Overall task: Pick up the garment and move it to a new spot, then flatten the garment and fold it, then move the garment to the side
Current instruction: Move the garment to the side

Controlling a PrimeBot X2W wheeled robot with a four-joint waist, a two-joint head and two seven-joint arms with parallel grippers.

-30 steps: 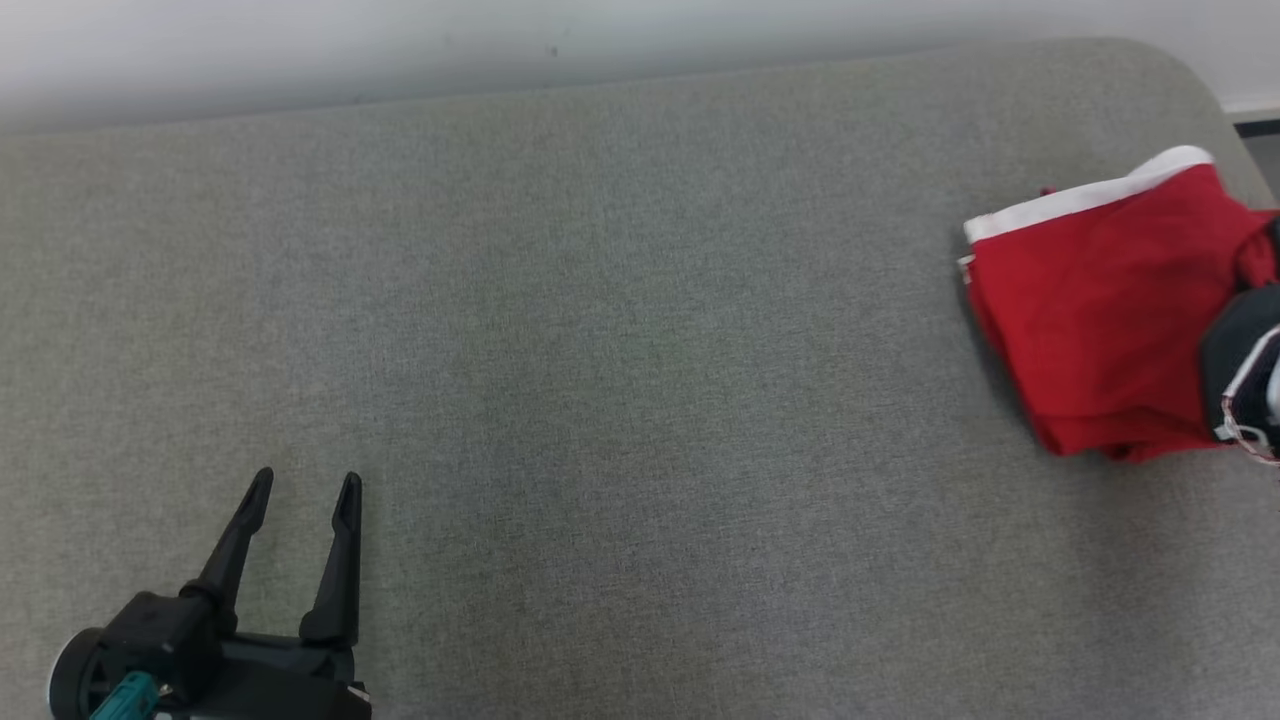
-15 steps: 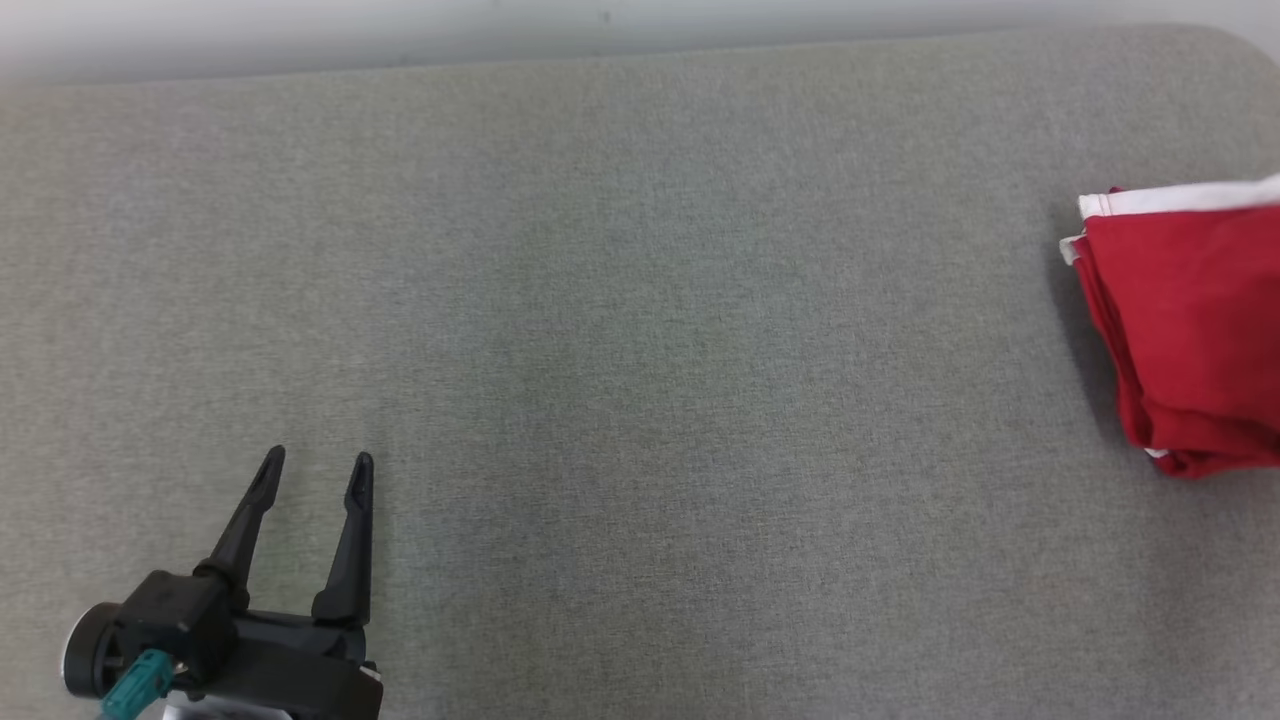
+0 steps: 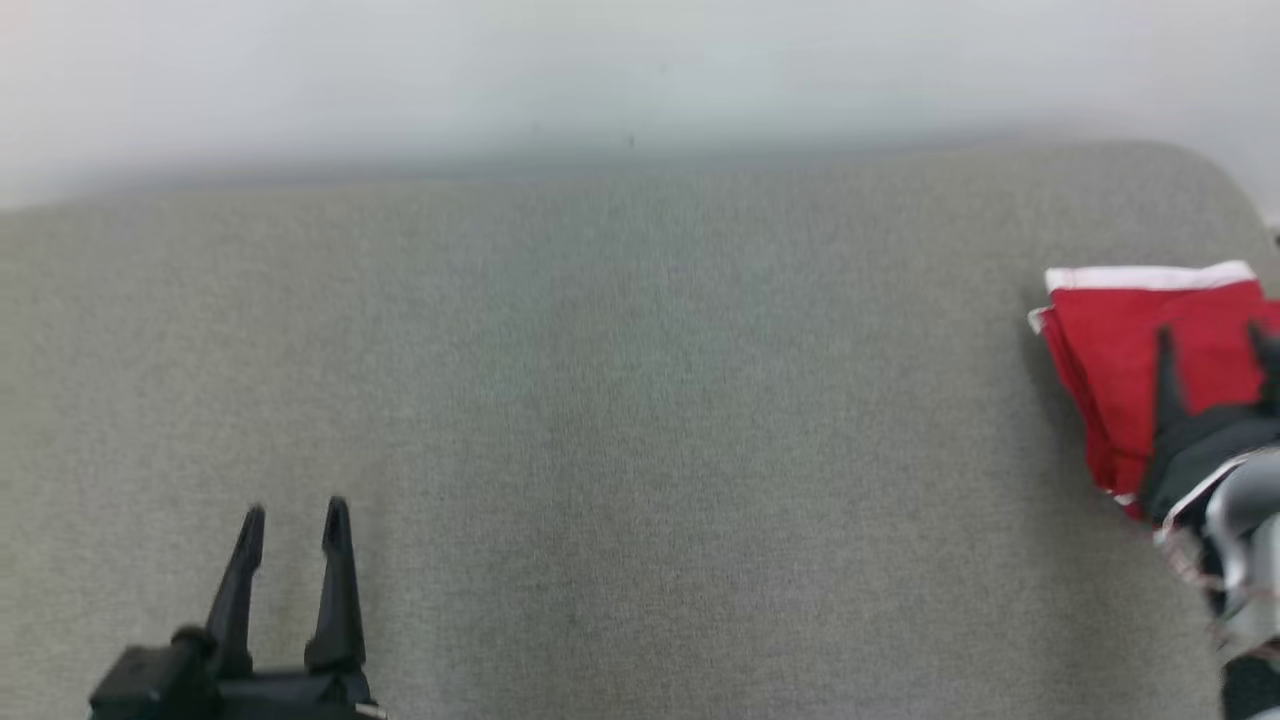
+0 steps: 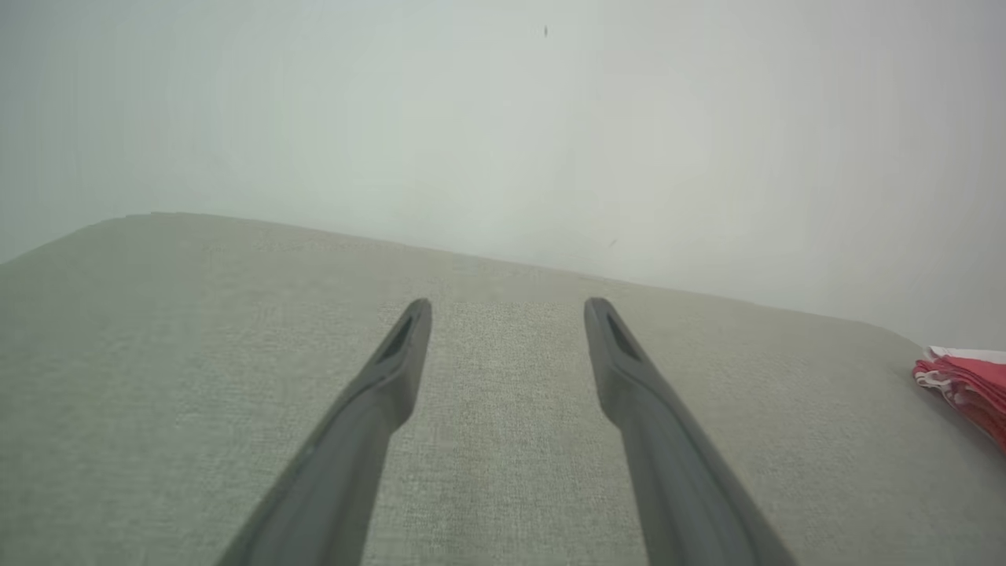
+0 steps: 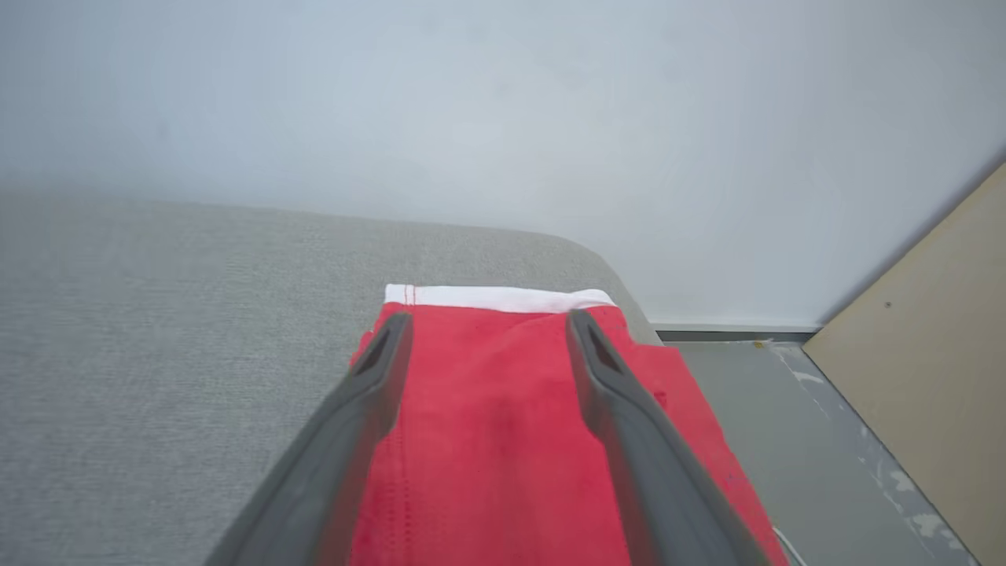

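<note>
The garment (image 3: 1115, 350) is red with a white band along its far edge. It lies folded at the right end of the grey cushioned surface (image 3: 640, 420), and it shows in the left wrist view as a red edge (image 4: 963, 385) at the far right. My right gripper (image 3: 1215, 340) hovers over it, open, with nothing between the fingers. In the right wrist view the garment (image 5: 487, 440) spreads under my open right gripper (image 5: 487, 330). My left gripper (image 3: 295, 515) is open above bare fabric at the lower left, and my left gripper (image 4: 507, 310) holds nothing.
A pale wall (image 3: 640, 70) rises behind the surface. Past the surface's rounded right end, the right wrist view shows a grey floor (image 5: 786, 409) and a tan board (image 5: 935, 330).
The head camera has tilted up and swung, so the whole picture shifted. My right gripper has come back into view, open above the garment. The left gripper sits lower in the picture.
</note>
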